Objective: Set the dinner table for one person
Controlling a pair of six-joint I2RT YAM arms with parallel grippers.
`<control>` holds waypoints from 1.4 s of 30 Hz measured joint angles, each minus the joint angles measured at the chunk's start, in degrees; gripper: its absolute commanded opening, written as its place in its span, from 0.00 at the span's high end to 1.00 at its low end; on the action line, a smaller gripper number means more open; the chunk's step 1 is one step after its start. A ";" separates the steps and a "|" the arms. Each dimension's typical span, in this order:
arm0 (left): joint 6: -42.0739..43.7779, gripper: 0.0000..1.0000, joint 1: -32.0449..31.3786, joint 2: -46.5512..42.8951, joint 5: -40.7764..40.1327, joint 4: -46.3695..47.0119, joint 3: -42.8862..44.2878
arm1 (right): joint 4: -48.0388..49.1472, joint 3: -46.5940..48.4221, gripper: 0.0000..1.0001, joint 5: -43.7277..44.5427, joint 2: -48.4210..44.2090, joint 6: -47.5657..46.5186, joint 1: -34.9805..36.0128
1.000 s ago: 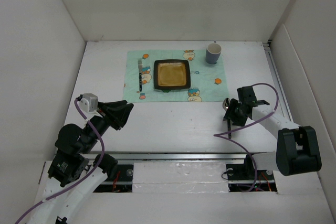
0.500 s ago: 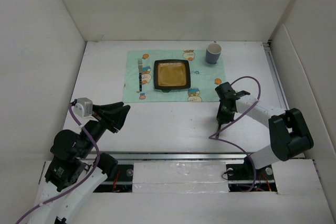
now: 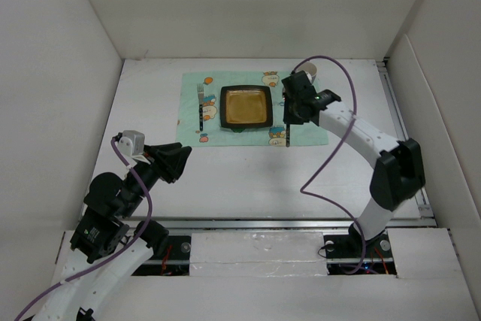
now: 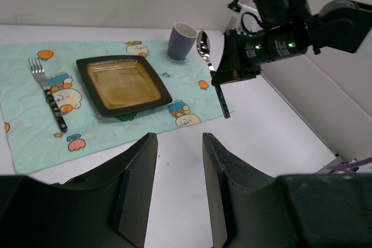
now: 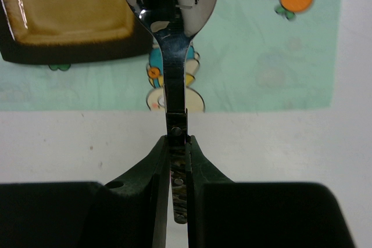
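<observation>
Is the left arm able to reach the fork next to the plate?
Probably yes. The fork lies in the open on the placemat, nothing sits between it and the left arm, and that arm's jaws are open and empty.

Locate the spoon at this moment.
In the left wrist view, the spoon is held in the right gripper's jaws over the placemat, right of the plate, near the cup.

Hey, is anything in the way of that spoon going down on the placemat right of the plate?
Nothing visible. The strip of placemat right of the plate is bare under the spoon; the cup stands at the far corner, behind that strip.
</observation>
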 measured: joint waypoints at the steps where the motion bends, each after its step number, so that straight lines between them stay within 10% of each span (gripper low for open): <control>1: -0.02 0.65 0.00 0.63 -0.24 -0.02 -0.02 | 1.29 1.46 1.00 -0.33 2.82 -1.01 0.20; 12: -0.07 0.64 0.00 6.80 -4.83 -0.11 -0.44 | 3.52 21.20 1.00 -6.97 31.04 -8.90 -5.07; 33: -0.04 0.64 2.19 10.56 -5.11 0.07 -0.44 | -0.31 37.94 1.00 -7.74 43.98 -11.56 -10.51; 42: -0.04 0.63 2.19 10.71 -5.18 0.07 -0.44 | -0.46 37.66 0.59 -6.97 44.13 -11.54 -10.67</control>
